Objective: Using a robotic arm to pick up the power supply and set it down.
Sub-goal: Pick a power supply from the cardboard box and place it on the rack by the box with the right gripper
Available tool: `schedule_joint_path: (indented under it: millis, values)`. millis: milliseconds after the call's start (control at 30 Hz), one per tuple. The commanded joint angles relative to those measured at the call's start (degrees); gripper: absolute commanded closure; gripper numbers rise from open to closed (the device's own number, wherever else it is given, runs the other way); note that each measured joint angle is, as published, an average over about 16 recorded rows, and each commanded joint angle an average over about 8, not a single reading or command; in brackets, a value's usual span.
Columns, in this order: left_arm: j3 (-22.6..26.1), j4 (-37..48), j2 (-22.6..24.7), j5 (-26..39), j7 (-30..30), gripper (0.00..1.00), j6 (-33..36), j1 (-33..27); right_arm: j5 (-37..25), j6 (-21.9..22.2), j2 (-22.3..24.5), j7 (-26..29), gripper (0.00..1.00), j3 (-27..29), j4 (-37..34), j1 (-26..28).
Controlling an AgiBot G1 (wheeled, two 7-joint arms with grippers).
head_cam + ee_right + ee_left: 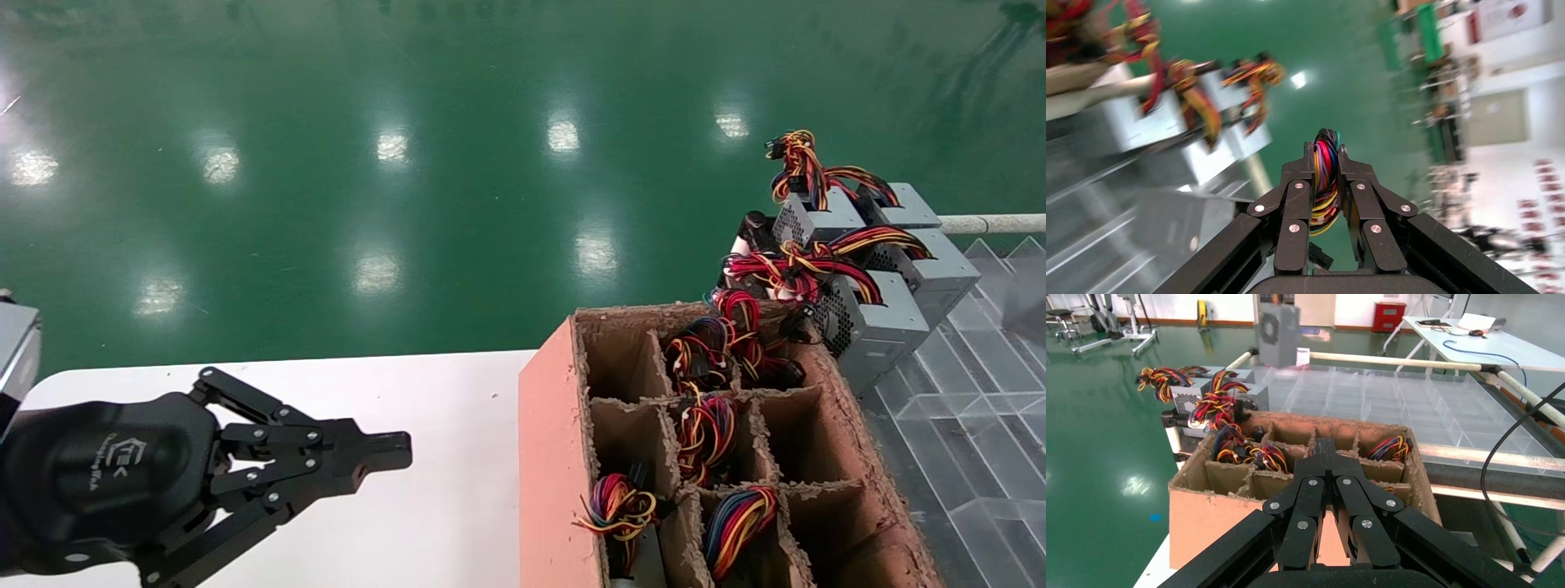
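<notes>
My right gripper (pixel 1326 150) is shut on a bundle of coloured wires (pixel 1325 177). In the left wrist view, a grey power supply (pixel 1278 334) with a round fan opening hangs blurred in the air above the far end of the clear tray (pixel 1389 398). The right gripper itself is out of the head view. My left gripper (pixel 400 451) is shut on nothing and is held well above the white table (pixel 409 506). It points at the cardboard box (pixel 547 425). The left wrist view shows the left gripper's (pixel 1326 444) fingers pressed together.
The cardboard box (pixel 1229 520) has divided cells, several holding wire bundles (pixel 703 425). Four like grey boxes (pixel 882 269) stand in a cluster past its far corner. The clear compartment tray (pixel 964 408) lies to the right, with a white rail (pixel 993 222) at its far edge.
</notes>
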Motion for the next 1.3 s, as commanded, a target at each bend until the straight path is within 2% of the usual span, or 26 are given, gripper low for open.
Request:
schedule_joint_path:
  millis: [33,267,500,733,933,1300]
  values:
    - [0.0,0.0,0.0,0.0,0.0,1.00,0.0,0.0,1.8,-0.8,2.8,0.1,1.00,0.2,-0.3,-1.4]
    - [0.0,0.0,0.0,0.0,0.0,1.00,0.0,0.0,10.8,0.2,10.1,-1.3,1.00,-2.7,-2.3,-7.1]
    - [0.0,0.0,0.0,0.0,0.0,1.00,0.0,0.0,18.9,4.9,13.8,-4.0,1.00,-9.4,-2.9,-11.6]
    - [0.0,0.0,0.0,0.0,0.0,1.00,0.0,0.0,26.4,12.3,14.4,-8.0,1.00,-16.5,-2.9,-15.0]
    - [0.0,0.0,0.0,0.0,0.0,1.00,0.0,0.0,31.0,17.3,14.6,-11.1,1.00,-20.0,-2.2,-16.4]
    - [0.0,0.0,0.0,0.0,0.0,1.00,0.0,0.0,31.9,21.6,14.8,-13.5,1.00,-22.3,-2.4,-17.5]
